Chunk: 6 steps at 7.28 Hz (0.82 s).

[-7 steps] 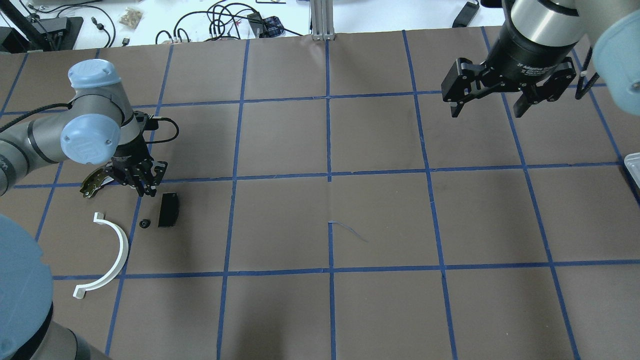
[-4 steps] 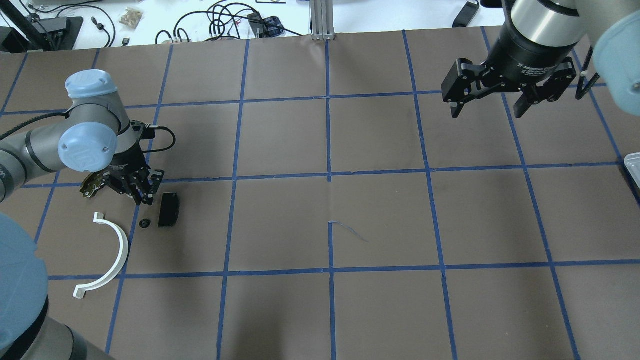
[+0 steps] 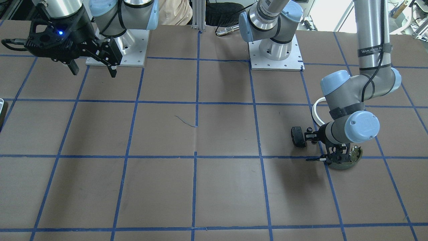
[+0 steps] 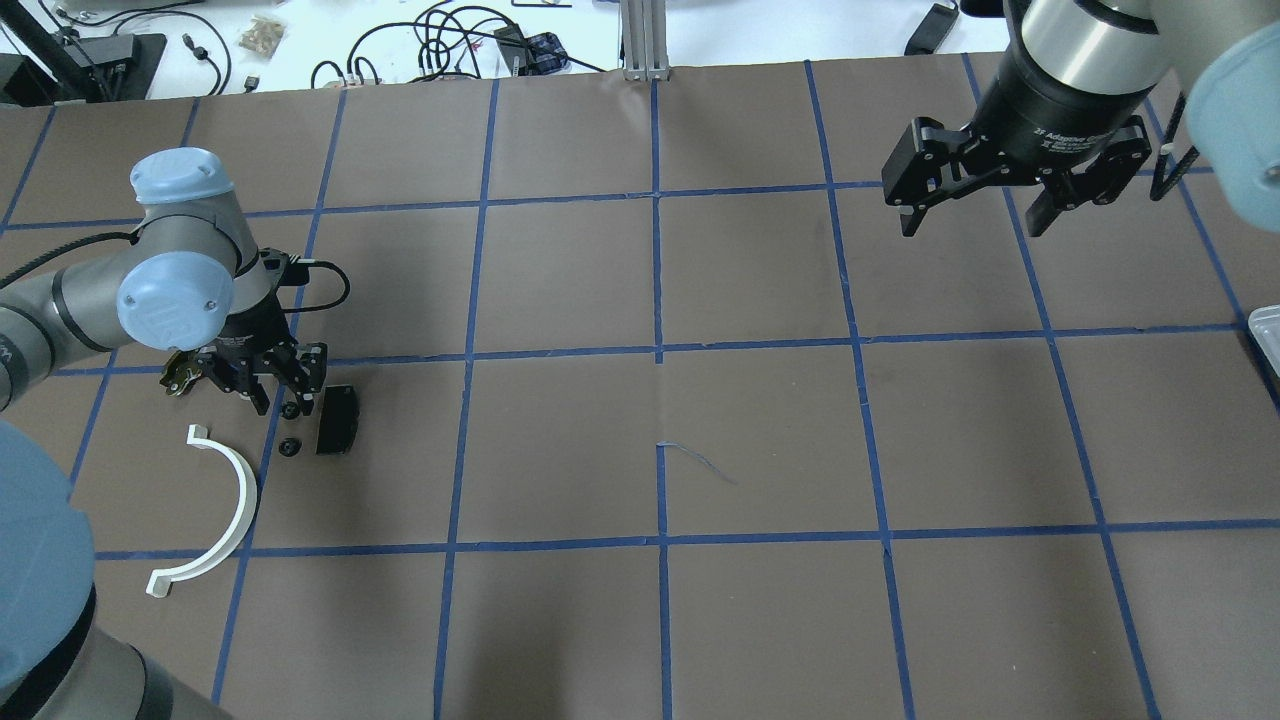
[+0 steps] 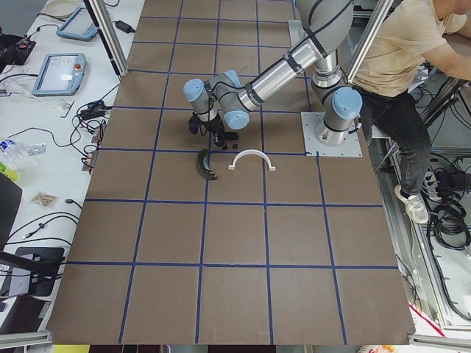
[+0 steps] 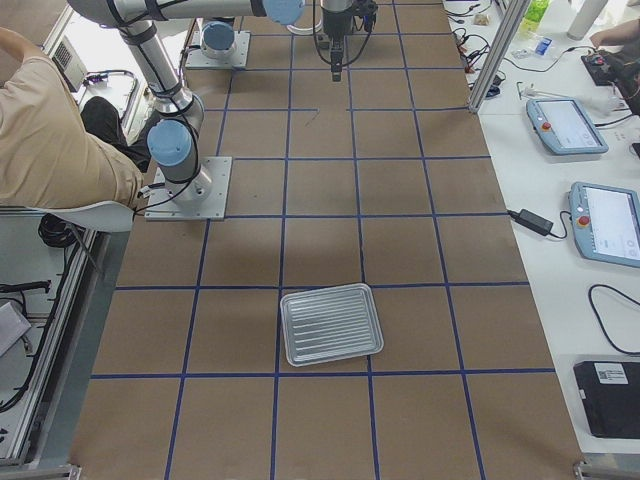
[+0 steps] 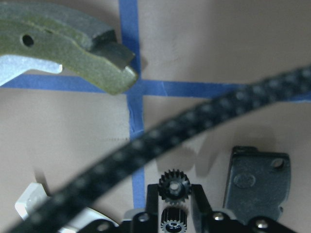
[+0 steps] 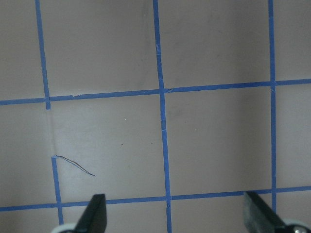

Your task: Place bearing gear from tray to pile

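Observation:
My left gripper (image 4: 283,398) is low over the pile, its fingers a little apart around a small black bearing gear (image 7: 174,183) that sits on the table (image 4: 290,410). A second small black gear (image 4: 290,447) lies just in front of it. The black pad (image 4: 337,420) is to its right, the olive brake shoe (image 4: 178,378) to its left and the white half-ring (image 4: 228,500) nearer the robot. My right gripper (image 4: 972,226) is open and empty, high over the far right. The silver tray (image 6: 283,330) looks empty; only a sliver of it (image 4: 1265,325) shows overhead.
A blurred black cable (image 7: 204,121) crosses the left wrist view. Blue tape lines grid the brown table (image 4: 660,440). Cables and clutter (image 4: 450,45) lie beyond the table's far edge. A person (image 5: 412,51) sits beside the robot's base.
My left gripper has shifted slightly and its fingers have spread. A small black gear now lies on the table between them. The right arm has not moved.

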{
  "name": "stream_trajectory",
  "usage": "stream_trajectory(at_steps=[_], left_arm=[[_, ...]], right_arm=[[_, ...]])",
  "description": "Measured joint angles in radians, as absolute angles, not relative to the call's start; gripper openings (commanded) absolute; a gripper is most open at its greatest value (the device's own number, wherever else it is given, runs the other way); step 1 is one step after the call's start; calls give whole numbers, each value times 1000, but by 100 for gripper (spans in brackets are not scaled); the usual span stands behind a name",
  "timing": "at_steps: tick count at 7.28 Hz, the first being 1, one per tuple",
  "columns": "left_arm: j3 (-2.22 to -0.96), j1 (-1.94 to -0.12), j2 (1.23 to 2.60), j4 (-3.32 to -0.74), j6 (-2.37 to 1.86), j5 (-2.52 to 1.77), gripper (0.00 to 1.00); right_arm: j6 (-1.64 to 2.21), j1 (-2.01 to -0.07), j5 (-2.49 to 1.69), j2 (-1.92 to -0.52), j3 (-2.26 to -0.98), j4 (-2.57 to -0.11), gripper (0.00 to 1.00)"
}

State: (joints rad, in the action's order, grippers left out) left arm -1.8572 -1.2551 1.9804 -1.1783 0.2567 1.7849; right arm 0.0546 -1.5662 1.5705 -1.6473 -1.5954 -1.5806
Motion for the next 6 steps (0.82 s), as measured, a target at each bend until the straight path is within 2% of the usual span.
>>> stream_trajectory(at_steps=[3,6], left_arm=[[-1777,-1293,1934,-1246,266,1769,100],[-1498,-1470,1847,-1549,167,1671,100]], right_arm=[[54,-1566,1563,-1642,-1593,-1590,100],[58,-1566,1561,-1639,-1595,-1592,100]])
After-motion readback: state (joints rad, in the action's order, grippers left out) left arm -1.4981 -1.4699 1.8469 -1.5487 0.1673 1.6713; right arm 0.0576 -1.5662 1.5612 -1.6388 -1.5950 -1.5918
